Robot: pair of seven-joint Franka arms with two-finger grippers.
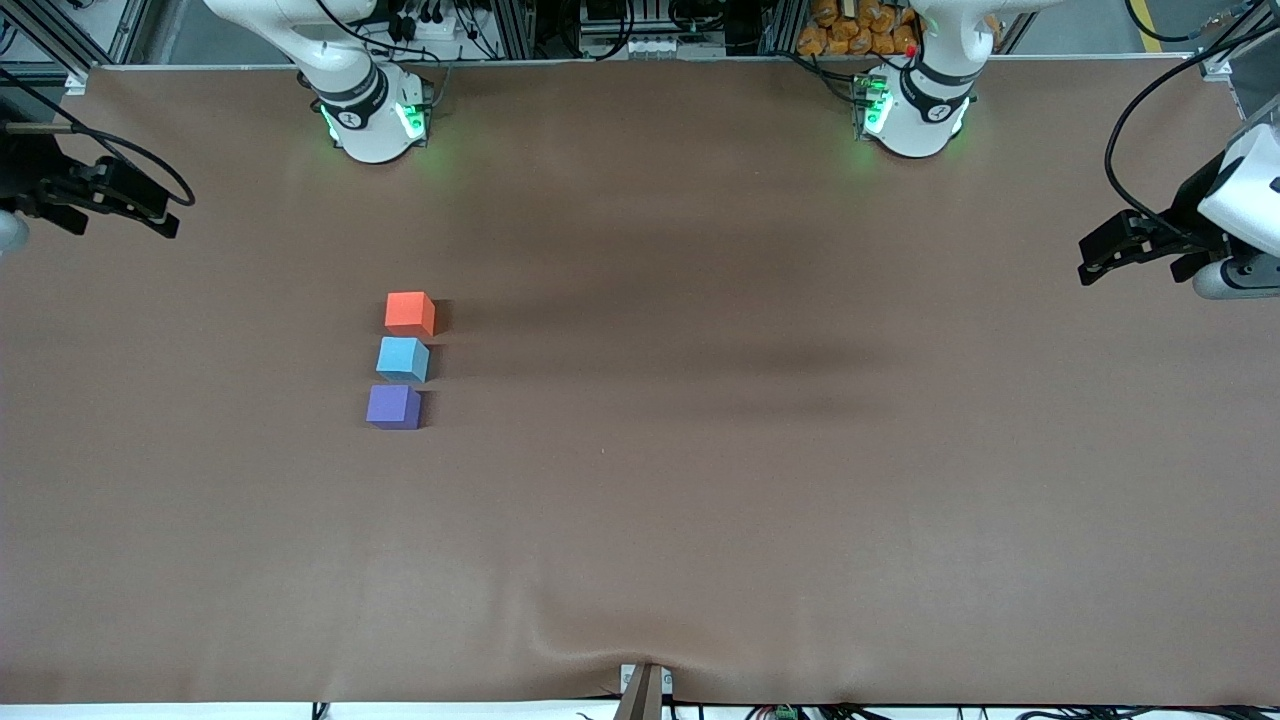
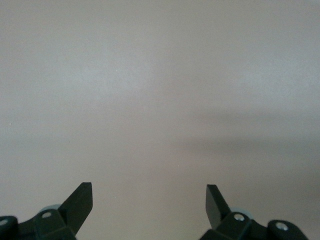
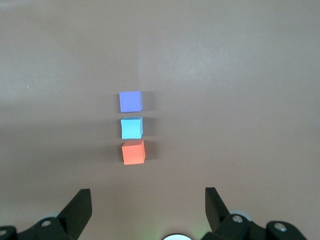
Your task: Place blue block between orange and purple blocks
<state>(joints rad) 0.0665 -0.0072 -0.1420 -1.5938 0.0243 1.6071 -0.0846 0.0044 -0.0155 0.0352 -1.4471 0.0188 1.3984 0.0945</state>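
Observation:
Three small cubes stand in a tight row on the brown table cover, toward the right arm's end. The orange block (image 1: 410, 312) is farthest from the front camera, the blue block (image 1: 402, 359) sits in the middle, and the purple block (image 1: 393, 407) is nearest. The right wrist view shows the same row: purple (image 3: 130, 101), blue (image 3: 132, 127), orange (image 3: 133, 152). My right gripper (image 1: 165, 218) (image 3: 147, 195) is open and empty, raised at its end of the table. My left gripper (image 1: 1090, 262) (image 2: 149, 189) is open and empty, raised over bare cover at the other end.
The two arm bases (image 1: 372, 118) (image 1: 915, 110) stand along the table's back edge. A small bracket (image 1: 643, 690) sticks up at the front edge, where the cover (image 1: 700, 480) wrinkles.

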